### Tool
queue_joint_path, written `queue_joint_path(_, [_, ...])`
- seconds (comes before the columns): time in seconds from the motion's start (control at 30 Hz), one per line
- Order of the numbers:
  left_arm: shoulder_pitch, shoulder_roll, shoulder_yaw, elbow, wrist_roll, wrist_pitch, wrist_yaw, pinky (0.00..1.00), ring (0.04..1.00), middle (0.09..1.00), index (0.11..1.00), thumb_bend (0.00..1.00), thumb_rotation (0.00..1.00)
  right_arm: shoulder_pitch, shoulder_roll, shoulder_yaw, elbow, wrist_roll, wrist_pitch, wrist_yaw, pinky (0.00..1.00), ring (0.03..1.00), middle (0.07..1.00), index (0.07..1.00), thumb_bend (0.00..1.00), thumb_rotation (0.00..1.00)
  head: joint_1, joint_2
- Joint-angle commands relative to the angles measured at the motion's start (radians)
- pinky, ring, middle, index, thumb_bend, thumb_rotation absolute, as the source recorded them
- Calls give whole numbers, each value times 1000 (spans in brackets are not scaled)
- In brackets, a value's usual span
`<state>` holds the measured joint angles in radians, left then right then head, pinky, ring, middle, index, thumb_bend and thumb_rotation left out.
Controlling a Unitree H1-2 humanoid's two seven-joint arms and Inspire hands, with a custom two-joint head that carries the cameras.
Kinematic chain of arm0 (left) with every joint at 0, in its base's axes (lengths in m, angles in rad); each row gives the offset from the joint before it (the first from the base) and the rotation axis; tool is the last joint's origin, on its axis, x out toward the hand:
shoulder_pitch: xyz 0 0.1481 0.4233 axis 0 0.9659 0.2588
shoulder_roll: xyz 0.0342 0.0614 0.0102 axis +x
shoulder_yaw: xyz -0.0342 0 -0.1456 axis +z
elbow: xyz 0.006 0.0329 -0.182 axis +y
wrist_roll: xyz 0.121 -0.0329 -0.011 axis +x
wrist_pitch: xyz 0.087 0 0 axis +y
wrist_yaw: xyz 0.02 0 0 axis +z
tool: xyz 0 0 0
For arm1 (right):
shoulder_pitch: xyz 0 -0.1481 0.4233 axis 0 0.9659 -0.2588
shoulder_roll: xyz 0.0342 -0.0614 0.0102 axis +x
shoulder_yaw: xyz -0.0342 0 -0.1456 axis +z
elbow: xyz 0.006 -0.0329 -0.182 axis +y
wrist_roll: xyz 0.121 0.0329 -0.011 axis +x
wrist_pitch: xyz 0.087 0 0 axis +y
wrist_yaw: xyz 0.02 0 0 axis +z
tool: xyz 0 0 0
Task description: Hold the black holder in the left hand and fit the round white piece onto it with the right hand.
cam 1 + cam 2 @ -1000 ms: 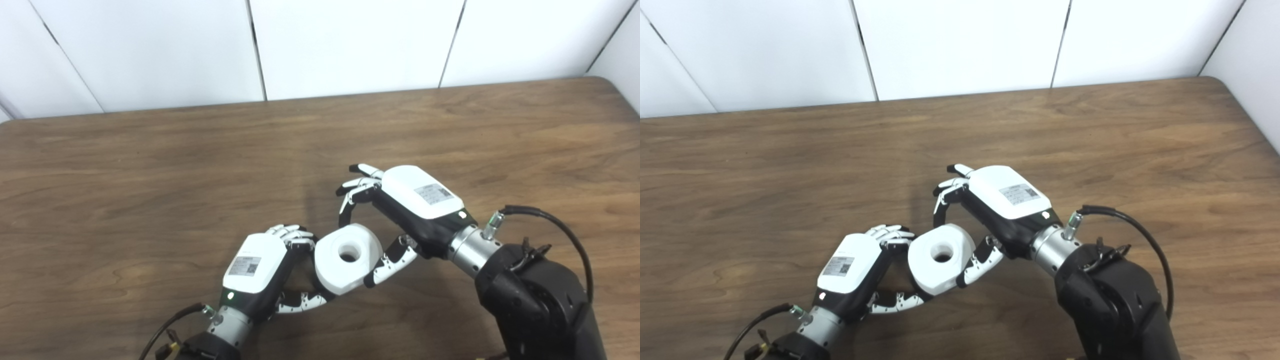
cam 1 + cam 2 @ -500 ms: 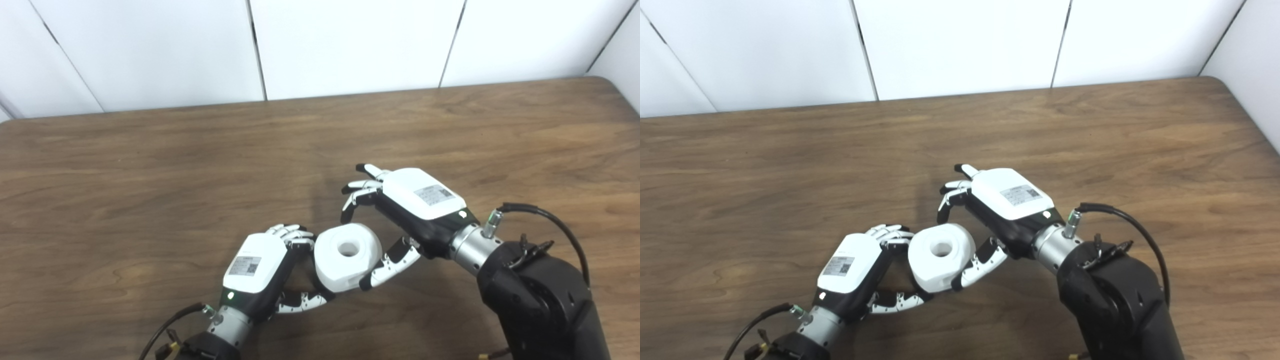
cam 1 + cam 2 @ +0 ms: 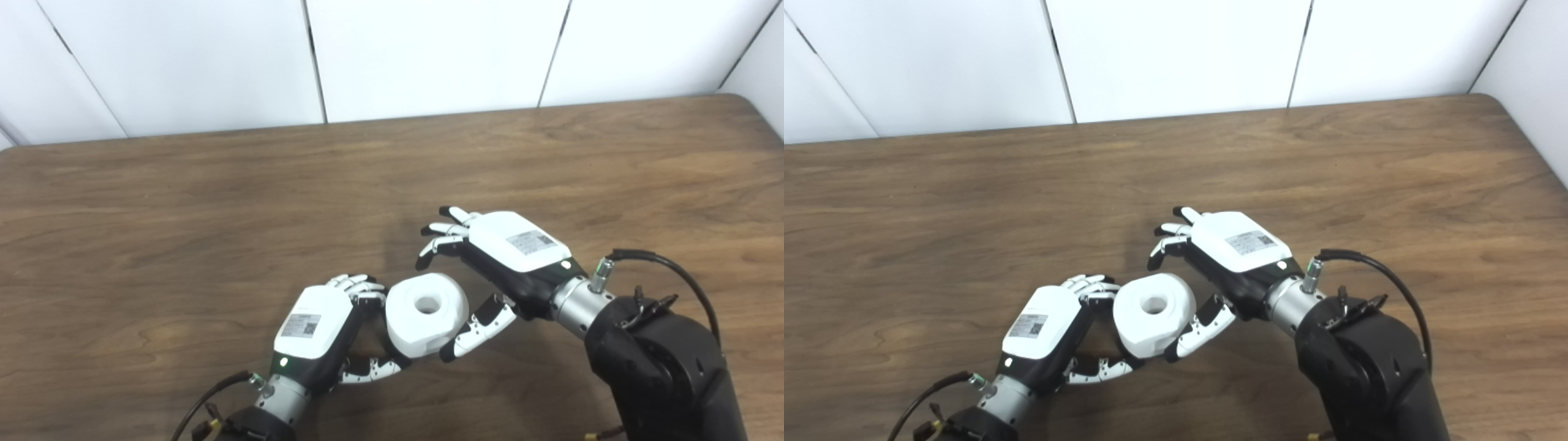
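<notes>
Since a second ago right hand [image 3: 490, 269] is backing off the thick round white piece with a centre hole [image 3: 427, 313], fingers spread and lifting clear, thumb dropping beside its lower right edge. Left hand [image 3: 324, 331] is wrapping that piece from the left, fingers and thumb clamped, low over brown wooden desk [image 3: 184, 233]; black holder is sitting mostly hidden beneath

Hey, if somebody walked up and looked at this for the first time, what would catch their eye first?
Most likely the round white piece with a hole in its middle, low at the centre of the brown wooden table. The left robot hand is curled beside it, fingers hooked round its side, and the right robot hand arches open over it. The black holder can barely be seen.
</notes>
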<state>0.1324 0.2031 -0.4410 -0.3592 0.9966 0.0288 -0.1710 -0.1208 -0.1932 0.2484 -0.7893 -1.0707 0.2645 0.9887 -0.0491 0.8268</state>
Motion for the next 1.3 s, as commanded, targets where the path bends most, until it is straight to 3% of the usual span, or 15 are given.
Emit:
queue_joint_path(0.0, [3, 1, -11, 10, 20, 0, -23, 863, 844, 746, 489, 517, 41, -31, 6, -11, -29, -1, -15, 1, 975, 1000, 919, 731, 1000, 395, -1, 1])
queue_joint_path(0.53, [5, 6, -1, 24, 21, 0, -8, 842, 824, 740, 489, 518, 44, -54, 20, -64, -57, 17, 21, 77, 1000, 1000, 953, 794, 1000, 416, 1, -6])
queue_joint_path(0.83, [3, 6, 16, 13, 24, 33, -44, 855, 826, 752, 495, 521, 61, -55, 27, -87, -59, 28, 22, 89, 1000, 1000, 958, 825, 1000, 415, 7, -9])
queue_joint_path(0.9, [-1, 9, 20, 1, 34, 44, -64, 853, 828, 757, 626, 761, 150, -55, 27, -91, -58, 29, 20, 86, 1000, 1000, 958, 826, 1000, 420, 9, -10])
queue_joint_path(1.0, [-7, 9, 32, -17, 29, 59, -102, 859, 837, 770, 704, 923, 264, -54, 26, -95, -56, 31, 16, 82, 1000, 1000, 958, 828, 1000, 429, 12, -9])
queue_joint_path(1.13, [-11, 5, 53, -34, 3, 71, -129, 855, 835, 783, 736, 995, 321, -58, 23, -98, -55, 23, 14, 88, 1000, 1000, 960, 829, 1000, 427, 14, -10])
queue_joint_path(1.27, [-9, -1, 71, -47, -7, 73, -142, 853, 826, 788, 759, 1000, 327, -58, 22, -103, -47, 38, 13, 77, 1000, 1000, 959, 827, 1000, 430, 25, -11])
